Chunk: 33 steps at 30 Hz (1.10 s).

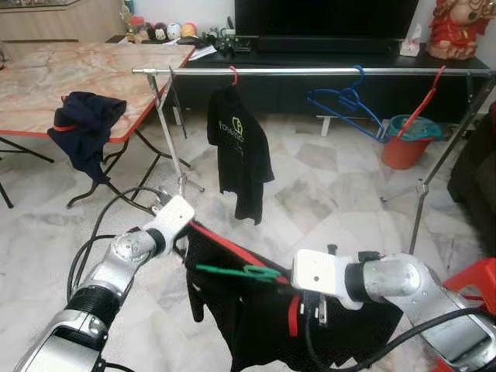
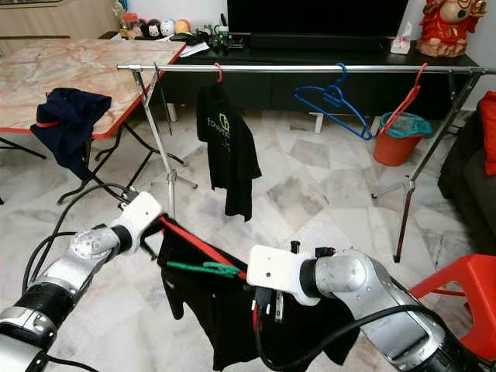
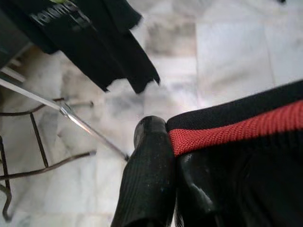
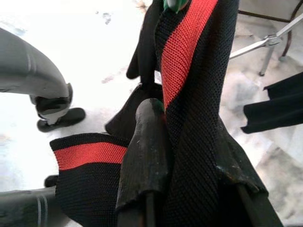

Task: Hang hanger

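Note:
A black shirt with red trim hangs stretched between my two arms, low in front of me. A green hanger lies across its top edge. My left gripper is shut on the shirt's red-trimmed collar edge. My right gripper is shut on the black-and-red fabric, with the green hanger's tip just beyond it. Ahead stands a silver clothes rail carrying a black printed shirt on a red hanger, a bare blue hanger and a bare red hanger.
A marble-top folding table at the left holds a dark blue garment. An orange bucket sits under the rail's right end. A red plastic chair is close on my right. A black TV console stands behind the rail.

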Motion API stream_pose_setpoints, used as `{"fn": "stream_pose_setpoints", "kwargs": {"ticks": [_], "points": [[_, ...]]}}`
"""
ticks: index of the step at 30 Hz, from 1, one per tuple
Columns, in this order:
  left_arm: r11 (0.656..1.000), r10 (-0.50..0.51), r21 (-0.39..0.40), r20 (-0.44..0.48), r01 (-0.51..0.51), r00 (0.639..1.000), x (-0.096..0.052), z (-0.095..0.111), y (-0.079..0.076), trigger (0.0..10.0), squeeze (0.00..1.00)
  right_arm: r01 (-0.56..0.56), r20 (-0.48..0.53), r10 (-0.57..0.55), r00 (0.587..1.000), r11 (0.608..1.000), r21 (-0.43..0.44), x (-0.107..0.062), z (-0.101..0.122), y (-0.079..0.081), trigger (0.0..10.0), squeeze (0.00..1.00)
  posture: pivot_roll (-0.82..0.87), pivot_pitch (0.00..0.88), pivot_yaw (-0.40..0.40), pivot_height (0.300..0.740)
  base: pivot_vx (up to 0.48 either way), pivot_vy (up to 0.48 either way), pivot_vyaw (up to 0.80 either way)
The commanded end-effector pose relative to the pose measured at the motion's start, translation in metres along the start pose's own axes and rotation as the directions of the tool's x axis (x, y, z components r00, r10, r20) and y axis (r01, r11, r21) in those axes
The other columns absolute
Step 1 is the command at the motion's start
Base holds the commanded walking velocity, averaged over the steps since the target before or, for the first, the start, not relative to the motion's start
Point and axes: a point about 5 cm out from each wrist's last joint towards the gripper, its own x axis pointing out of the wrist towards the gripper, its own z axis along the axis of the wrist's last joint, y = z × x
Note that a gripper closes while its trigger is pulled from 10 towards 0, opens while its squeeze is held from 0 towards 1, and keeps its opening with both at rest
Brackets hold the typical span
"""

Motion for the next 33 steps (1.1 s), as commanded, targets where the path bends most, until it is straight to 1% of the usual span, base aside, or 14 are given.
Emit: {"fn": "stream_pose_setpoints", "kwargs": {"ticks": [1, 3, 4, 5, 6, 10, 18, 20, 21, 25, 26, 28, 31, 33], "points": [[0.990, 0.130, -0.039, -0.127, -0.136, 0.983, -0.025, -0.030, 0.030, 10.0, 0.00, -0.051, -0.006, 0.051, 0.999, 0.999, 0.005, -0.006, -0.001, 0.005, 10.0, 0.00, -0.20, 0.000, 0.052, 0.740, 0.000, 0.000, 0.00], [0.991, 0.115, -0.060, -0.115, -0.122, 0.987, -0.025, -0.031, 0.028, 10.0, 0.00, -0.046, 0.005, 0.046, 0.999, 0.999, 0.007, -0.005, -0.001, 0.004, 10.0, 0.00, -0.20, 0.000, 0.052, 0.740, 0.000, 0.000, 0.00], [0.993, 0.096, -0.062, -0.108, -0.103, 0.990, -0.026, -0.032, 0.026, 10.0, 0.15, -0.043, 0.016, 0.042, 0.999, 0.999, 0.009, -0.005, 0.001, 0.004, 10.0, 0.00, -0.20, 0.000, 0.051, 0.740, 0.000, 0.000, 0.00], [0.995, 0.051, -0.074, -0.101, -0.059, 0.994, -0.027, -0.034, 0.022, 10.0, 1.00, -0.039, 0.024, 0.039, 0.999, 0.999, 0.010, -0.005, 0.002, 0.003, 10.0, 0.00, -0.20, 0.000, 0.053, 0.740, 0.000, 0.000, 0.00], [0.995, 0.051, -0.074, -0.101, -0.059, 0.994, -0.027, -0.034, 0.022, 10.0, 1.00, -0.039, 0.024, 0.039, 0.999, 0.999, 0.010, -0.005, 0.002, 0.003, 10.0, 0.00, -0.20, 0.000, 0.053, 0.740, 0.000, 0.000, 0.00], [0.997, -0.029, -0.077, -0.099, 0.022, 0.995, -0.029, -0.038, 0.015, 10.0, 1.00, -0.031, 0.025, 0.031, 0.999, 1.000, 0.006, -0.005, 0.003, 0.001, 10.0, 0.00, -0.20, 0.000, 0.055, 0.740, 0.000, 0.000, 0.00], [0.995, -0.016, -0.104, -0.090, 0.007, 0.996, -0.031, -0.042, 0.014, 10.0, 1.00, -0.022, 0.028, 0.022, 0.999, 1.000, 0.017, -0.003, 0.003, 0.001, 10.0, 0.00, -0.20, 0.000, 0.057, 0.740, 0.000, 0.000, 0.00], [0.993, 0.032, -0.112, -0.097, -0.043, 0.995, -0.032, -0.042, 0.019, 10.0, 1.00, 0.000, 0.018, 0.000, 1.000, 1.000, 0.023, -0.004, 0.000, -0.001, 10.0, 0.00, -0.20, 0.000, 0.057, 0.740, 0.000, 0.000, 0.00], [0.993, 0.032, -0.112, -0.097, -0.043, 0.995, -0.032, -0.042, 0.019, 10.0, 1.00, 0.000, 0.018, 0.000, 1.000, 1.000, 0.023, -0.004, 0.000, -0.001, 10.0, 0.00, -0.20, 0.000, 0.057, 0.740, 0.000, 0.000, 0.00], [0.978, 0.137, -0.141, -0.106, -0.151, 0.985, -0.034, -0.042, 0.030, 10.0, 1.00, 0.103, -0.019, -0.102, 0.995, 0.994, 0.046, -0.003, -0.006, -0.012, 10.0, 0.00, -0.19, 0.000, 0.056, 0.740, 0.000, 0.000, 0.00], [0.970, 0.172, -0.152, -0.111, -0.188, 0.979, -0.035, -0.042, 0.032, 10.0, 1.00, 0.137, -0.040, -0.135, 0.990, 0.989, 0.055, -0.003, -0.009, -0.015, 10.0, 0.00, -0.19, 0.000, 0.057, 0.740, 0.000, 0.000, 0.00], [0.938, 0.277, -0.181, -0.121, -0.296, 0.953, -0.037, -0.044, 0.040, 10.0, 1.00, 0.200, -0.073, -0.195, 0.978, 0.976, 0.082, -0.002, -0.015, -0.020, 10.0, 0.00, -0.19, 0.000, 0.056, 0.740, 0.000, 0.000, 0.00], [0.901, 0.361, -0.212, -0.111, -0.377, 0.926, -0.039, -0.042, 0.045, 10.0, 1.00, 0.227, -0.073, -0.220, 0.973, 0.969, 0.098, -0.001, -0.015, -0.021, 10.0, 0.00, -0.19, 0.000, 0.056, 0.740, 0.000, 0.000, 0.00], [0.894, 0.372, -0.227, -0.105, -0.386, 0.922, -0.038, -0.041, 0.045, 10.0, 1.00, 0.239, -0.066, -0.233, 0.970, 0.965, 0.106, 0.000, -0.013, -0.021, 10.0, 0.00, -0.19, 0.000, 0.056, 0.740, 0.000, 0.000, 0.00]]}}
